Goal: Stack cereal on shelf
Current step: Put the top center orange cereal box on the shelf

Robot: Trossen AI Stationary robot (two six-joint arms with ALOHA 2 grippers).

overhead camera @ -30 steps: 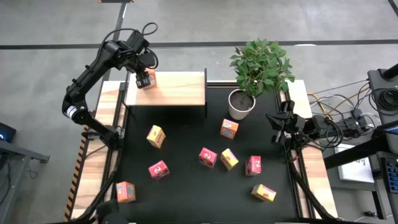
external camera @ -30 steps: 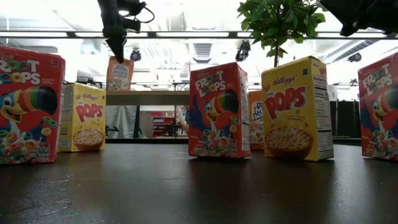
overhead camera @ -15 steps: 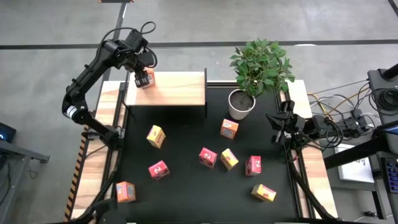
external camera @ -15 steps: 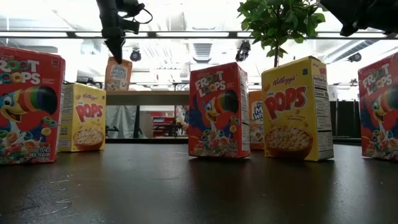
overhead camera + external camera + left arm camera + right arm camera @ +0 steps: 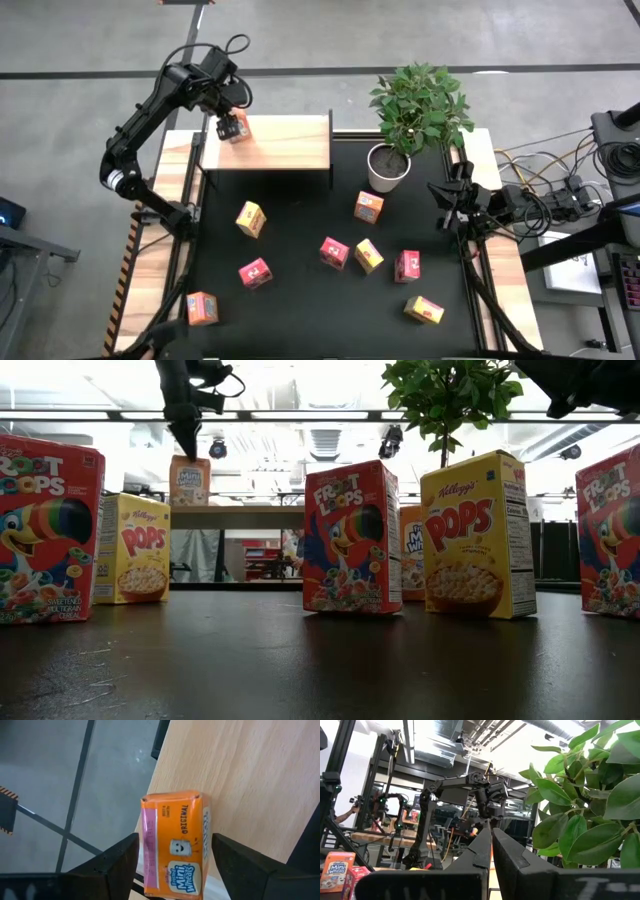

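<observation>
The orange box (image 5: 233, 128) now stands straight up on the shelf (image 5: 285, 145), at its far left corner. Half a second ago it leaned a bit under the left end effector (image 5: 228, 113); now it stands by itself. So the first cereal box looks placed, and eight more boxes wait on the tabletop (image 5: 300, 300).

In the left wrist view the box (image 5: 174, 845) sits between the two spread fingers (image 5: 117, 862), with a gap on each side. It looks let go, though from above it is hard to see if a finger touches it. In the low view the end effector (image 5: 185, 432) hangs just above the box (image 5: 189, 480).

The other boxes lie well apart from it, down on the tabletop. The nearest is a yellow box (image 5: 250, 219).

The right end effector (image 5: 447, 207) waits at the right edge of the tabletop, beside the plant pot (image 5: 387, 168). Its fingers (image 5: 480, 851) are pressed together and hold nothing.
</observation>
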